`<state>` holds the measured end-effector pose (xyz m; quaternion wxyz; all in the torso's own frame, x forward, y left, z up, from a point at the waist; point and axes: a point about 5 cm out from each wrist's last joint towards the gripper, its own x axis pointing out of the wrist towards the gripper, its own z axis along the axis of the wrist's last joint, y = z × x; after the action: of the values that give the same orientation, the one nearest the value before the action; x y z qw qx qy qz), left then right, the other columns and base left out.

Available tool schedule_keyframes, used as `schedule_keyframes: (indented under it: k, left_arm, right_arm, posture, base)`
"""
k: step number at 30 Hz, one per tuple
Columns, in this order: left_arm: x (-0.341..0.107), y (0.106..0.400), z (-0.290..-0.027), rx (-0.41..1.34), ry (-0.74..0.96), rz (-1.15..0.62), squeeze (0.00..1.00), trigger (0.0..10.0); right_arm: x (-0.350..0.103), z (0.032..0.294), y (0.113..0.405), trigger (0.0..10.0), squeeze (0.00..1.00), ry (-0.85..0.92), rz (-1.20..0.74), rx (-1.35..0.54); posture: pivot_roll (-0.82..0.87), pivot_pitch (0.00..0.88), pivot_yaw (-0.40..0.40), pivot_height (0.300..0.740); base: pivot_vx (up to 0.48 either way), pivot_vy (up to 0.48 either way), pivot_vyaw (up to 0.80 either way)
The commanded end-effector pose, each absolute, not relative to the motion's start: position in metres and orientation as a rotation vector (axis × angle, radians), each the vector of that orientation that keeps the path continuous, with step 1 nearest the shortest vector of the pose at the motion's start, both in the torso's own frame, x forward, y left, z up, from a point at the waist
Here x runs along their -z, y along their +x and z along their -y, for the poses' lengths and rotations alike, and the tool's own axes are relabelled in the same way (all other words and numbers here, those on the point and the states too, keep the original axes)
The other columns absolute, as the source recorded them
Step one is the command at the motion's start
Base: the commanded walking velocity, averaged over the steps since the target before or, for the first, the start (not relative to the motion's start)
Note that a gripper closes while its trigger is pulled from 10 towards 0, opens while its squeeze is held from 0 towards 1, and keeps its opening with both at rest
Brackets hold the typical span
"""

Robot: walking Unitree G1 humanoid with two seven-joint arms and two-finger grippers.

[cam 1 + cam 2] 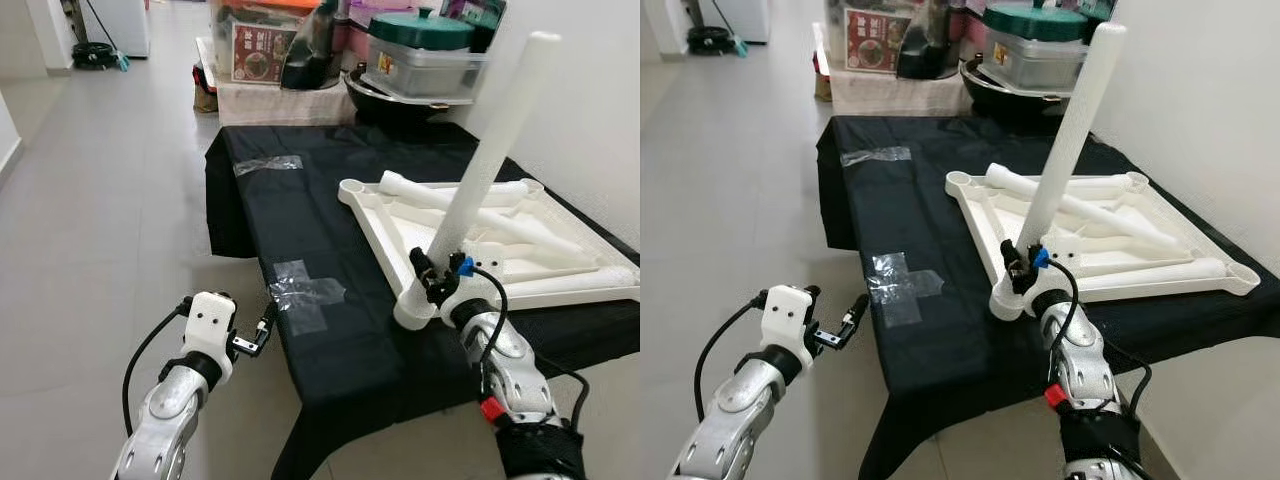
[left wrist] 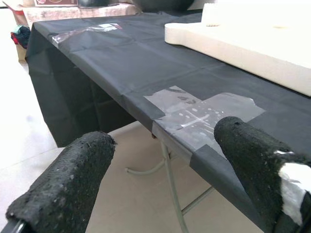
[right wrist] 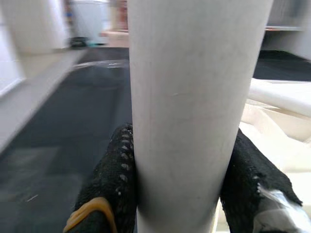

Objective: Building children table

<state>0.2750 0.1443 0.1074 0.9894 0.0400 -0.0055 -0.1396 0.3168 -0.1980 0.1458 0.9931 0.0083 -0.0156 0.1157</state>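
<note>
A white plastic tabletop lies upside down on the black-covered table, with loose white legs lying inside it. One long white leg stands tilted in the near-left corner socket. My right gripper is shut on the base of that leg, fingers pressed against both its sides. My left gripper hangs open beside the table's near-left edge, off the cloth, with nothing between its fingers.
Clear tape patches stick to the black cloth near the front edge and further back. Boxes, a pot and containers crowd the space behind the table. Tiled floor stretches to the left. A white wall stands right.
</note>
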Motion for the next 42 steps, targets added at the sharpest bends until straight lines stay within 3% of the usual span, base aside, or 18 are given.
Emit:
schedule_keyframes:
  k: [1,10,13,14,16,17,23,30,31,32,33,42]
  left_arm:
    - [-0.105,0.276,-0.14,0.297,0.087,0.006,0.0,10.0]
    - [-0.104,0.275,-0.143,0.294,0.098,0.003,0.0,10.0]
    - [-0.103,0.275,-0.143,0.291,0.099,0.001,0.0,10.0]
    - [-0.103,0.275,-0.143,0.29,0.099,0.0,0.0,10.0]
    - [-0.103,0.275,-0.143,0.29,0.099,0.0,0.0,10.0]
    - [-0.103,0.275,-0.143,0.289,0.1,-0.001,0.0,10.0]
    - [-0.103,0.276,-0.143,0.287,0.102,-0.002,0.0,10.0]
    - [-0.103,0.276,-0.143,0.289,0.1,-0.002,0.0,10.0]
    - [-0.102,0.276,-0.142,0.29,0.097,-0.002,0.0,10.0]
    - [-0.102,0.276,-0.142,0.29,0.097,-0.002,0.0,10.0]
    - [-0.102,0.276,-0.141,0.292,0.095,-0.004,0.0,10.0]
    - [-0.1,0.276,-0.139,0.296,0.103,-0.007,0.0,10.0]
  right_arm:
    - [-0.142,0.175,0.311,0.0,0.0,0.034,0.008,-0.408]
    - [-0.159,0.142,0.281,0.0,0.0,0.076,0.012,-0.8]
    - [-0.154,0.144,0.279,0.0,0.0,0.05,-0.02,-0.8]
    - [-0.151,0.147,0.282,0.9,0.0,0.037,-0.031,-0.775]
    - [-0.151,0.147,0.282,0.9,0.0,0.037,-0.031,-0.775]
    - [-0.149,0.151,0.286,10.0,0.0,0.017,-0.044,-0.731]
    - [-0.149,0.166,0.299,10.0,0.0,-0.023,-0.054,-0.574]
    - [-0.16,0.176,0.3,10.0,0.0,0.029,-0.003,-0.518]
    - [-0.164,0.179,0.299,10.0,0.31,0.063,0.02,-0.514]
    - [-0.164,0.179,0.299,10.0,0.31,0.063,0.02,-0.514]
    - [-0.167,0.18,0.298,10.0,1.0,0.082,0.04,-0.525]
    - [-0.169,0.168,0.288,10.0,1.0,0.113,0.059,-0.641]
  posture:
    - [-0.02,0.0,-0.107,0.74]
    - [-0.01,0.0,-0.111,0.74]
    - [-0.01,0.0,-0.113,0.74]
    - [-0.01,0.0,-0.112,0.74]
    - [-0.01,0.0,-0.112,0.74]
    - [-0.01,0.0,-0.112,0.74]
    - [-0.01,0.0,-0.108,0.74]
    - [-0.02,0.0,-0.106,0.74]
    - [-0.02,0.0,-0.106,0.74]
    - [-0.02,0.0,-0.106,0.74]
    - [-0.03,0.0,-0.106,0.74]
    - [-0.02,0.0,-0.111,0.74]
  base:
    - [0.0,0.0,0.0]
    - [0.0,0.0,0.0]
    - [0.0,0.0,0.0]
    - [0.0,0.0,0.0]
    - [0.0,0.0,0.0]
    - [0.0,0.0,0.0]
    - [0.0,0.0,0.0]
    - [0.0,0.0,0.0]
    - [0.0,0.0,0.0]
    - [0.0,0.0,0.0]
    - [0.0,0.0,0.0]
    - [0.0,0.0,0.0]
